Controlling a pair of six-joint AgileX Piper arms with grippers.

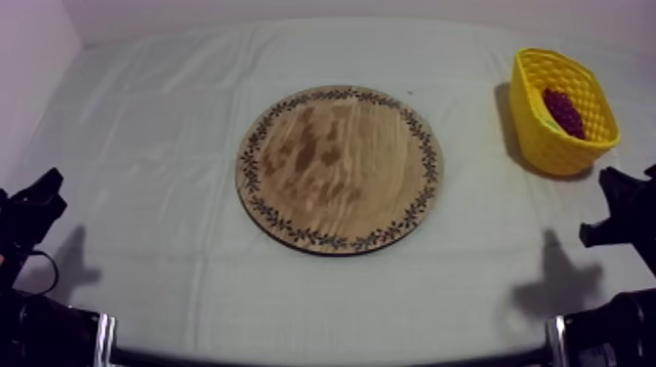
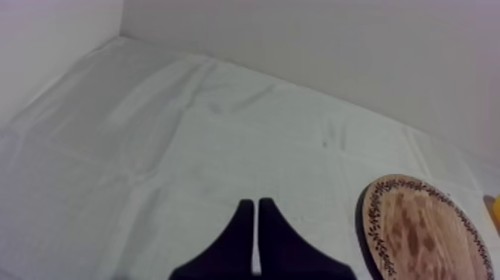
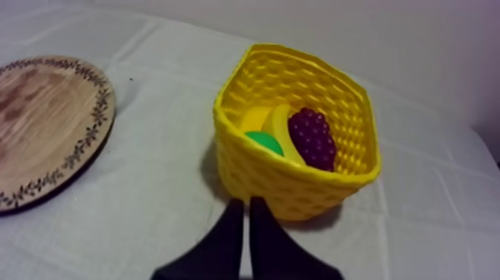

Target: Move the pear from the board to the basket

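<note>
Beyond right tool (image 3: 245,201), pear (image 3: 264,141) inside yellow basket (image 3: 297,186)

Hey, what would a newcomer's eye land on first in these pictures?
The bright yellow basket at the far right of the table, holding grapes, a banana and a green fruit. Then the big round board mid-table, bare.
</note>
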